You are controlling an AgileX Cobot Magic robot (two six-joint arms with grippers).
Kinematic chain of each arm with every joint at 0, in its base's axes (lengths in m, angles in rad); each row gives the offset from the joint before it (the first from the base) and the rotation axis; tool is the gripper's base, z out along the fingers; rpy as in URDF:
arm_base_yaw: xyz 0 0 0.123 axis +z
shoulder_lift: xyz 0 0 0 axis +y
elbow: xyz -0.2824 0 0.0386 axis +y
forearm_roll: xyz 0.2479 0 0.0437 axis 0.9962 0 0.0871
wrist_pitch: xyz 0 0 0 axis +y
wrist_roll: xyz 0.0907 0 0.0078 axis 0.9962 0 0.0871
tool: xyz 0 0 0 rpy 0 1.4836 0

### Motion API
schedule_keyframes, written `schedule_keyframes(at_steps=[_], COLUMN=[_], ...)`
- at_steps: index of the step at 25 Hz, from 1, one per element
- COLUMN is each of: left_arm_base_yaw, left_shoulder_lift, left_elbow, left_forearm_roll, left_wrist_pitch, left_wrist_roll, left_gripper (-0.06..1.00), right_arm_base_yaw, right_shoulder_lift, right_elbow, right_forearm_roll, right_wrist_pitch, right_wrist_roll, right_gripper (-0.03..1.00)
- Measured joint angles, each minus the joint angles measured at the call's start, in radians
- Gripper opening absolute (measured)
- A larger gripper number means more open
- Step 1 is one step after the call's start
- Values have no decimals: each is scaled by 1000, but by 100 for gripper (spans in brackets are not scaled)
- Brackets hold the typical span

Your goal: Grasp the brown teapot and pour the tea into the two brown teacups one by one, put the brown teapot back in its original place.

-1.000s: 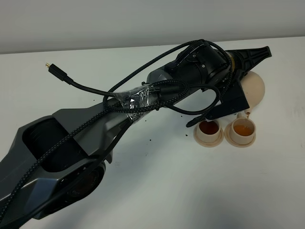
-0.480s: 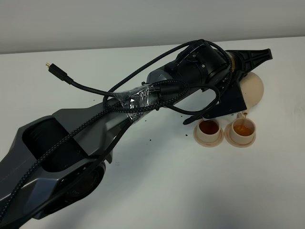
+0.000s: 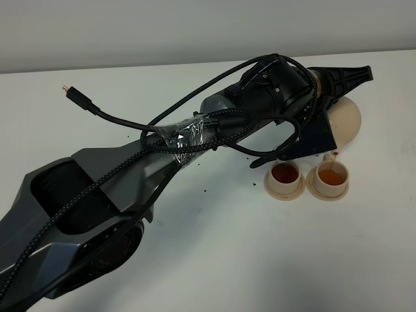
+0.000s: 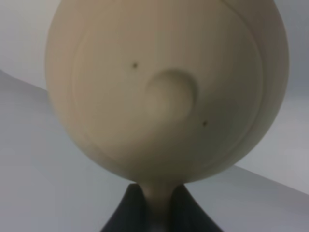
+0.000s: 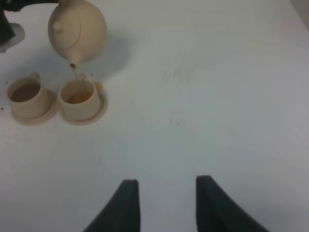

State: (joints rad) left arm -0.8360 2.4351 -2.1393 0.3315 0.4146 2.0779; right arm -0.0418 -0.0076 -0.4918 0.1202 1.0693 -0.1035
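Tea [image 5: 74, 71] is dripping from the tipped brown teapot [image 5: 79, 29], which the left pincer [image 4: 157, 212] is gripping, into one teacup [image 5: 78, 96], while the right pincer [image 5: 166, 203] is hanging open.

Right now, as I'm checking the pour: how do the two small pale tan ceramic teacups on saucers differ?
The left-hand teacup in the high view holds darker, reddish-brown tea; the right-hand teacup holds lighter, orange tea. A thin stream from the tilted round tan teapot falls toward the right-hand teacup; nothing pours into the left-hand teacup. Both are pale tan, on matching saucers.
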Motion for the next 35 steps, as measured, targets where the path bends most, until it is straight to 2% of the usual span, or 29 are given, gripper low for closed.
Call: schedule_keyframes(at_steps=[35], left_arm_base_yaw=[-5], left_shoulder_lift=[0], left_elbow=[0], left_forearm_roll=[45], left_wrist_pitch=[-43], left_wrist_roll=[3], left_gripper=[15], right_arm_base_yaw=[0], right_shoulder_lift=[0], right_elbow=[0], right_forearm_roll=[0], right_wrist_pitch=[0], right_wrist_roll=[0], right_gripper=[31])
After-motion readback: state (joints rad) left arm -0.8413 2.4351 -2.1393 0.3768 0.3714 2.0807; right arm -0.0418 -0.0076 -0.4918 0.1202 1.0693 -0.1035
